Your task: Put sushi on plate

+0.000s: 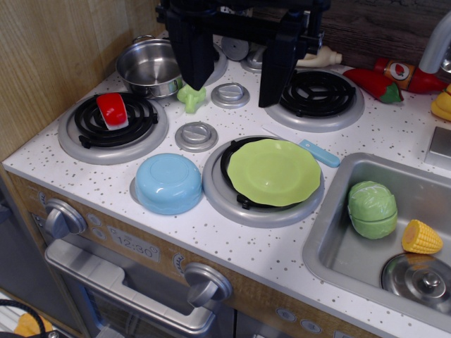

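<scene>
red-top sushi [112,110] tilted on left burner, lime-green plate [274,171] on front burner

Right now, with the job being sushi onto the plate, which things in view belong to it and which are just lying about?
Belongs to the job:
sushi, on the left burner
plate, on the front burner
gripper, fingers apart, empty

Lying about:
blue bowl, upside down
pot
green toy
blue knife
chili pepper
cabbage and corn, in the sink

Single view, high in front of the toy stove [232,232], angled down, fairly close, sink [331,232] at right
</scene>
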You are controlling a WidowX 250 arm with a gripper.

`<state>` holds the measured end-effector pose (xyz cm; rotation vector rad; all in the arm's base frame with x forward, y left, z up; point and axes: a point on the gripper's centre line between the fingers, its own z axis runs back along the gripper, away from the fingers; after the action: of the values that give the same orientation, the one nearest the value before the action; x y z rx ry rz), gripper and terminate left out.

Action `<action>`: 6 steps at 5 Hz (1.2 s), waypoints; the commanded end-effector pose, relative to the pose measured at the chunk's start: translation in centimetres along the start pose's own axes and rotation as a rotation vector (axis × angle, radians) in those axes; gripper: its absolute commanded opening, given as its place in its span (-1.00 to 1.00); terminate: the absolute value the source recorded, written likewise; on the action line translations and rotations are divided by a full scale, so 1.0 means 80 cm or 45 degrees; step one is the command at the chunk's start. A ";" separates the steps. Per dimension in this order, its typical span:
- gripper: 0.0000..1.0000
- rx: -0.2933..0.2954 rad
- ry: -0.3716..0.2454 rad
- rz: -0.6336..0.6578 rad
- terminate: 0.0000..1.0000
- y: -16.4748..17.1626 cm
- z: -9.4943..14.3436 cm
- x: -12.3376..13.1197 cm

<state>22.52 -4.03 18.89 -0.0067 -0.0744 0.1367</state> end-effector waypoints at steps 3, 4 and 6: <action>1.00 0.290 -0.158 0.292 -1.00 0.075 -0.015 0.054; 1.00 0.329 -0.203 0.403 -1.00 0.127 -0.043 0.085; 1.00 0.390 -0.385 0.483 -1.00 0.215 -0.103 0.123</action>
<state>30.25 15.56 9.21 0.3073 -0.3454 0.5423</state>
